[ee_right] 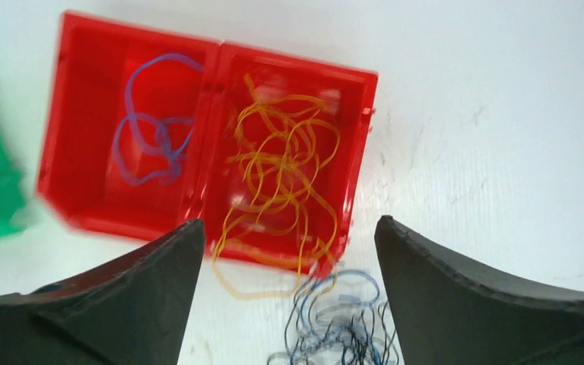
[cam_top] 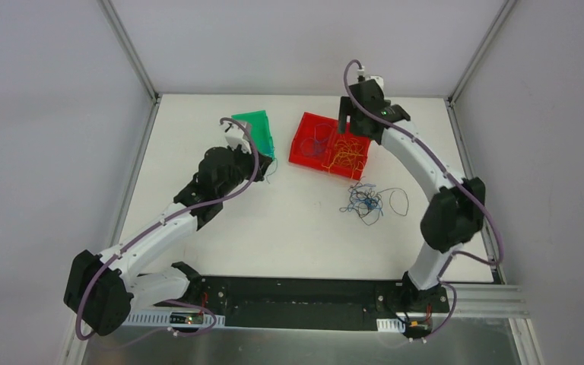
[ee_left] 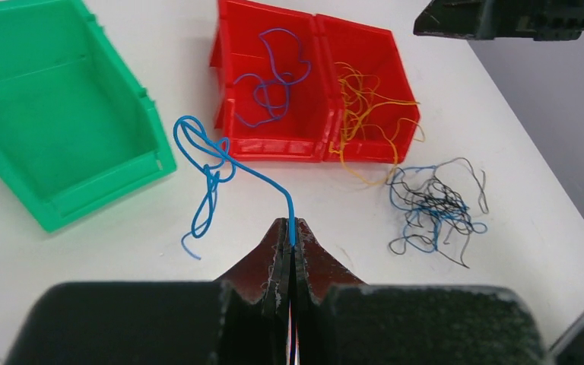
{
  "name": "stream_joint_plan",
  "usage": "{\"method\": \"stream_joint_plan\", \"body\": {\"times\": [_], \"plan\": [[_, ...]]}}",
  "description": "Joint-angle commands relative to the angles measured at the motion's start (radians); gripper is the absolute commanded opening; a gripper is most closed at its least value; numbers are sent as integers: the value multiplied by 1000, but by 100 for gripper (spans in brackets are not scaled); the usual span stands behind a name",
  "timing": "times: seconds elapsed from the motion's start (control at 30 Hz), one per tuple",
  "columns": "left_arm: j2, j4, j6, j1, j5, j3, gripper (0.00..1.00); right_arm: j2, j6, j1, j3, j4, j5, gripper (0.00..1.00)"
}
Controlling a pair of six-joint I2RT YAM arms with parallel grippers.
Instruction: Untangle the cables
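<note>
The thin blue wire (ee_left: 213, 163) hangs over the white surface (ee_left: 106, 258), beside the red plastic two-part box (ee_left: 274, 148), pinched tight in my left fingers (ee_left: 268, 265). I should carry it slowly over the half holding blue wires, then let go. My right fingers (ee_right: 144, 281) gape empty above the box.

Open table (cam_top: 304, 209) lies between green bin (cam_top: 257, 128) and cable tangle (cam_top: 363, 201); red bins (cam_top: 298, 148) wall the far side.

A green bin (ee_left: 110, 186) stands near two joined red bins (ee_left: 274, 149) on a white table (ee_left: 84, 255).
</note>
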Motion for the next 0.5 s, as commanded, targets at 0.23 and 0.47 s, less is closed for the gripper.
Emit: {"method": "stream_joint_plan", "body": {"times": [0.23, 0.47], "plan": [[117, -142, 102, -34, 103, 205, 0, -740, 188, 49, -703, 410, -206, 87], [198, -147, 131, -34, 282, 357, 0, -916, 215, 49, -805, 437, -203, 87]]}}
